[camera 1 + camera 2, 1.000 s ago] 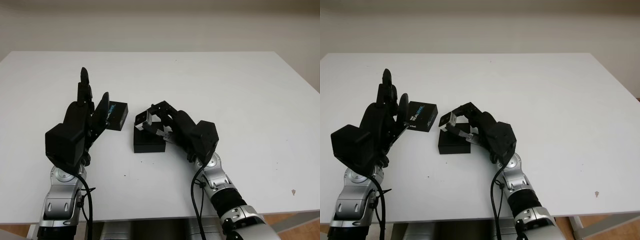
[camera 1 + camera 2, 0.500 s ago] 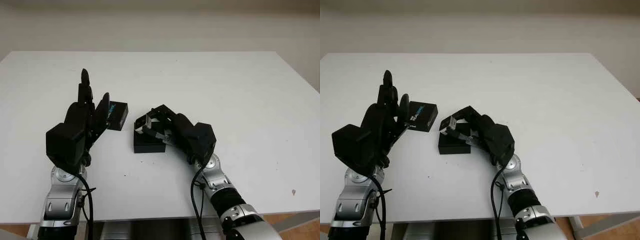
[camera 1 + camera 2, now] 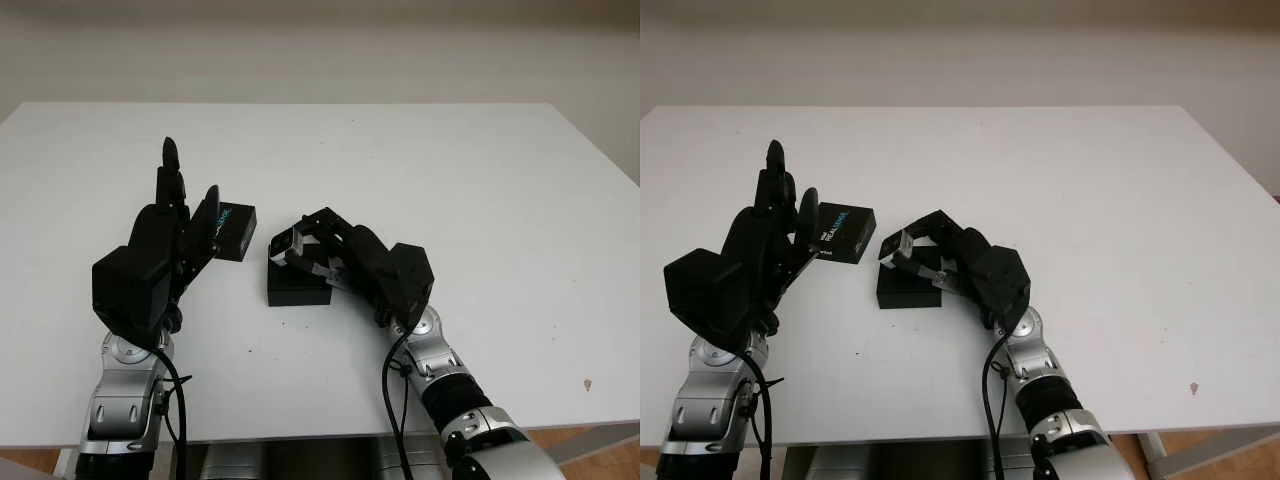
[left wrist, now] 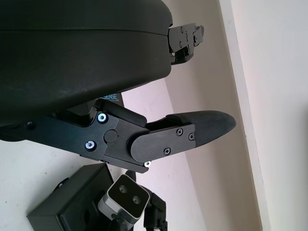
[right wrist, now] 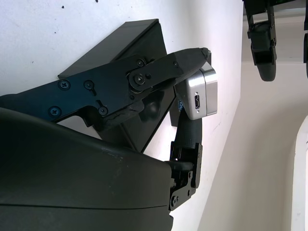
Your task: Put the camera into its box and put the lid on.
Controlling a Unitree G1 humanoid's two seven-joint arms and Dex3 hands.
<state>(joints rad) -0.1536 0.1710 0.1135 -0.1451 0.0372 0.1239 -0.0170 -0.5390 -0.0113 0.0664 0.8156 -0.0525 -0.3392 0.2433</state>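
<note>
Left hand (image 3: 170,235) remains raised over the white table (image 3: 480,180), holding nothing, unmoved since the earlier frames. Just beyond its fingers the black lid (image 3: 232,231) lies flat, partly hidden behind them. To its right stands the black box (image 3: 297,284). Right hand (image 3: 345,262) pinches the small silver camera (image 3: 283,242) between its fingertips, directly over the box; it has sunk slightly lower. Whether camera and box touch cannot be determined.
</note>
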